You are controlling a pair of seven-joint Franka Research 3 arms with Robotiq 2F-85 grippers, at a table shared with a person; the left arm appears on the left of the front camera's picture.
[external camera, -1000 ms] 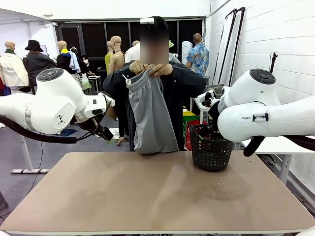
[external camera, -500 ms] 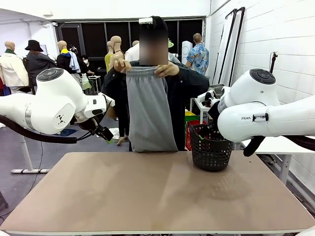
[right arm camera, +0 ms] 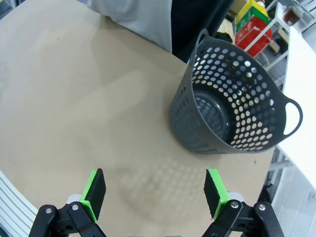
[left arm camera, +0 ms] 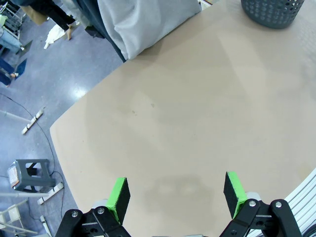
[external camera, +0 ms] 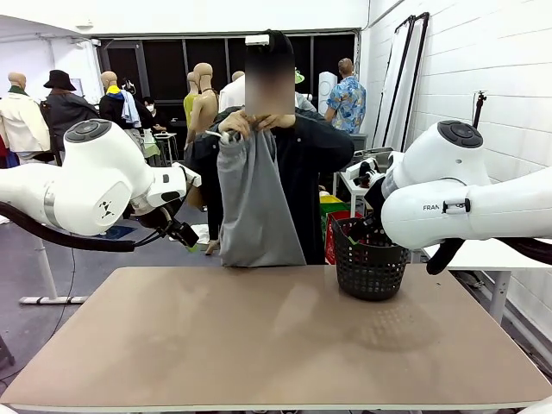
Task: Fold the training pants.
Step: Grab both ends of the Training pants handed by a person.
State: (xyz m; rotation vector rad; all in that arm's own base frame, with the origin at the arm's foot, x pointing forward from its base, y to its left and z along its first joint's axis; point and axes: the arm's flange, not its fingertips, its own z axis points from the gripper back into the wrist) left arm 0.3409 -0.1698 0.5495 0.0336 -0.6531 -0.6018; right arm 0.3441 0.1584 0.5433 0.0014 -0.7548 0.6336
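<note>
Held aloft past far edge of counter (external camera: 259, 345) in a person's hands (external camera: 235, 125): training pants (external camera: 252, 203), hanging lengthwise. Above counter, left gripper (left arm camera: 175, 193) and right gripper (right arm camera: 155, 192) spread wide, empty.

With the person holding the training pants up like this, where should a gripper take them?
Probably the free bottom end of the training pants, coming level from the robot's side: the top is bunched in the person's hands, while the bottom hangs loose at the far edge of the table.

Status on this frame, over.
Left gripper open, empty. Right gripper open, empty. Training pants held up by person's hands, far side. Black basket on table, right.
</note>
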